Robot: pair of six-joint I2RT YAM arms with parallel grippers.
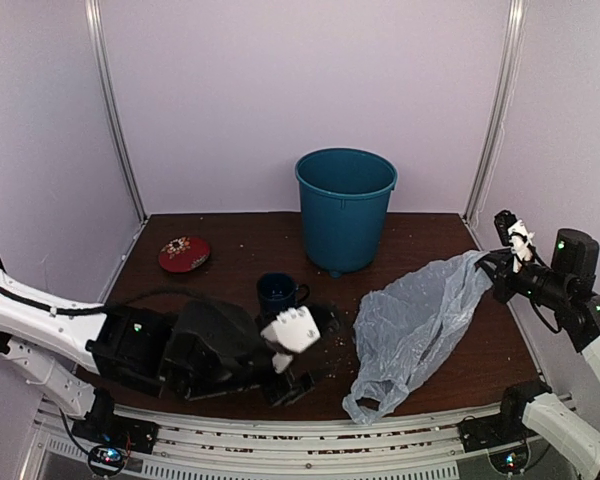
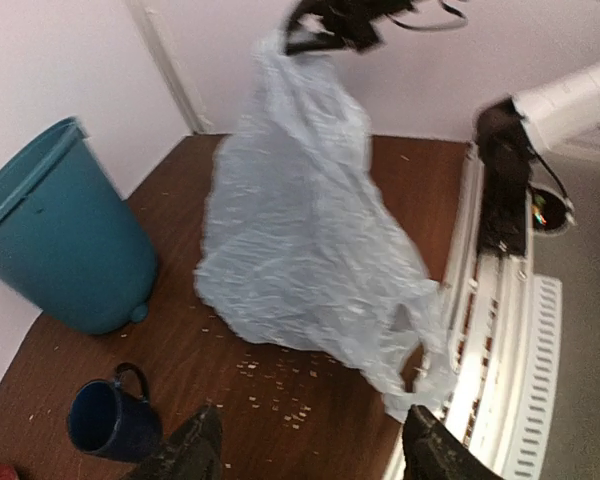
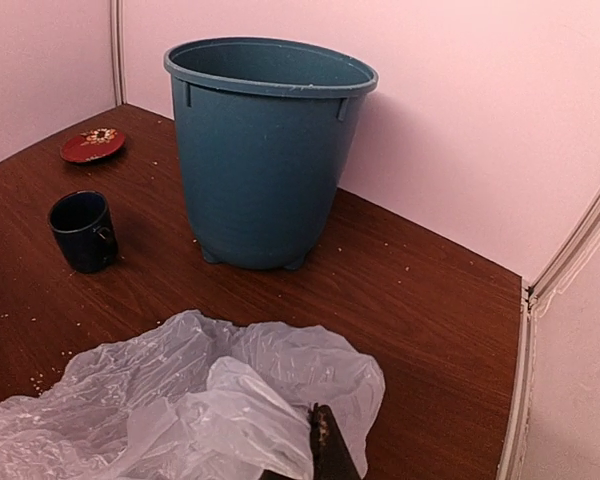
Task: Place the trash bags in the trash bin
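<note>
The right tool (image 1: 494, 263) is clamped shut on the top end of the trash bag (image 1: 420, 320), whose long axis slopes from it down to the surface's near edge. The left tool (image 2: 315, 455) gapes wide and empty beside the mug (image 1: 277, 292). The trash bin (image 1: 345, 205) stands upright at the far edge, leftward of the right tool. Crumbs dot the brown surface (image 1: 230, 240); pale walls enclose it.
</note>
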